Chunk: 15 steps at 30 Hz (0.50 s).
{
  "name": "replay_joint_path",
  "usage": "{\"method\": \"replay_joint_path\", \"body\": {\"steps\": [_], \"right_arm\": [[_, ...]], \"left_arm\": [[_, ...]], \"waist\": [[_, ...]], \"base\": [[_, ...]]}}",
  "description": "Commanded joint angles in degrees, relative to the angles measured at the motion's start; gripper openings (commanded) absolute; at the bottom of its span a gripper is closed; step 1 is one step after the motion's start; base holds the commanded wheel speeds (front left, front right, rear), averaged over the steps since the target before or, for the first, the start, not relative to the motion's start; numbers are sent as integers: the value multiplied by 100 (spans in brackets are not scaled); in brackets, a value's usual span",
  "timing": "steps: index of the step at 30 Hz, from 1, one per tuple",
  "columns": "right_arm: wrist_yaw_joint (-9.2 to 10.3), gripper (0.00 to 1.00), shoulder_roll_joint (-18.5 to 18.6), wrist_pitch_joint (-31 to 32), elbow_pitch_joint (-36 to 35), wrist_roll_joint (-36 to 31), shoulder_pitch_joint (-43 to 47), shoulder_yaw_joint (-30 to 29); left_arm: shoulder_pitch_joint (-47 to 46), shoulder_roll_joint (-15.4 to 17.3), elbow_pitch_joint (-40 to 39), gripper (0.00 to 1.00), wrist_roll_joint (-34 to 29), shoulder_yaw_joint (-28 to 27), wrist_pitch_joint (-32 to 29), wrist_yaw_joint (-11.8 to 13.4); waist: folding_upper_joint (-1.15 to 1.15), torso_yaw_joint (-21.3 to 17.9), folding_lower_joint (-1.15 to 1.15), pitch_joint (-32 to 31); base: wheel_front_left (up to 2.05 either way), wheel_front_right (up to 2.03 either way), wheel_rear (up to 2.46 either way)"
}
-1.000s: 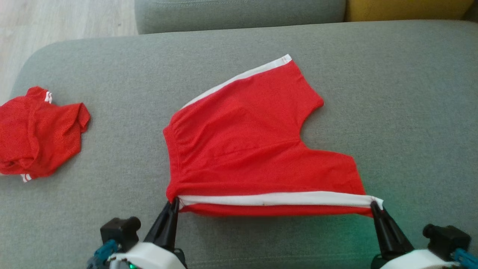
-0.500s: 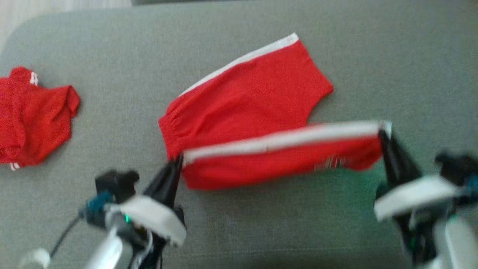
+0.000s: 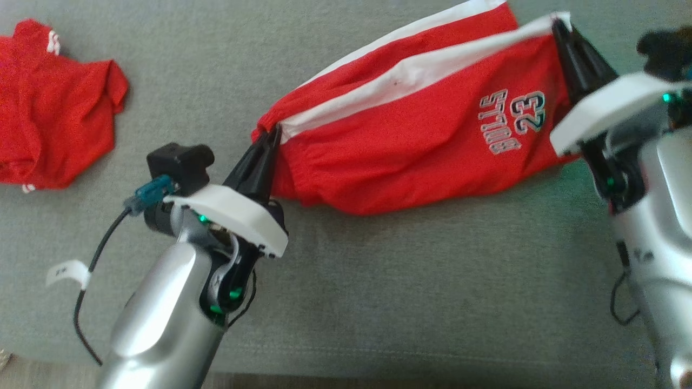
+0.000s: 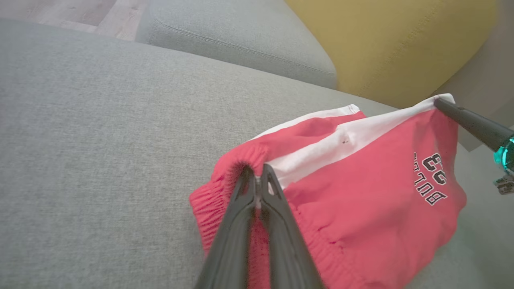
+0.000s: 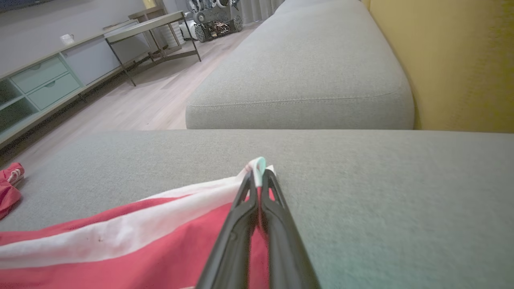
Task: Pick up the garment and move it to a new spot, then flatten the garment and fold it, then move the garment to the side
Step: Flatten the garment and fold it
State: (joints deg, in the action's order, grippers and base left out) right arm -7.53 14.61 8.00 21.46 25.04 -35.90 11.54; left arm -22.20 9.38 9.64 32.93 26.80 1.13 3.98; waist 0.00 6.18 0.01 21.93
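**Red shorts (image 3: 411,135) pinched at both ends**

You have the shorts doubled over on the grey cushion (image 3: 405,281), toward one o'clock in your head view. The print (BULLS 23, sideways from there) faces up. Your left gripper (image 3: 268,139) is clamped on the elastic waistband at the shorts' nine o'clock end. Your right gripper (image 3: 558,26) is clamped on the hem corner at two o'clock. The white stripe (image 3: 411,73) runs stretched between them. A second red garment (image 3: 48,108) lies crumpled at ten o'clock, well apart.
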Motion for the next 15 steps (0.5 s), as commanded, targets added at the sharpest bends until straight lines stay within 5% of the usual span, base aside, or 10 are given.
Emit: {"method": "replay_joint_path", "body": {"steps": [1, 15], "right_arm": [[4, 0, 78, -152, 129, 105, -367, 281], [4, 0, 274, -1157, 1933, 703, -1578, 1282]], "left_arm": [[-306, 19, -16, 0, 63, -231, 107, -69], [-882, -265, 1114, 0, 48, -172, 634, -260]], "waist": [[0, 201, -1, 189], [0, 356, -1, 334]], "base": [[0, 0, 0], [0, 0, 0]]}}
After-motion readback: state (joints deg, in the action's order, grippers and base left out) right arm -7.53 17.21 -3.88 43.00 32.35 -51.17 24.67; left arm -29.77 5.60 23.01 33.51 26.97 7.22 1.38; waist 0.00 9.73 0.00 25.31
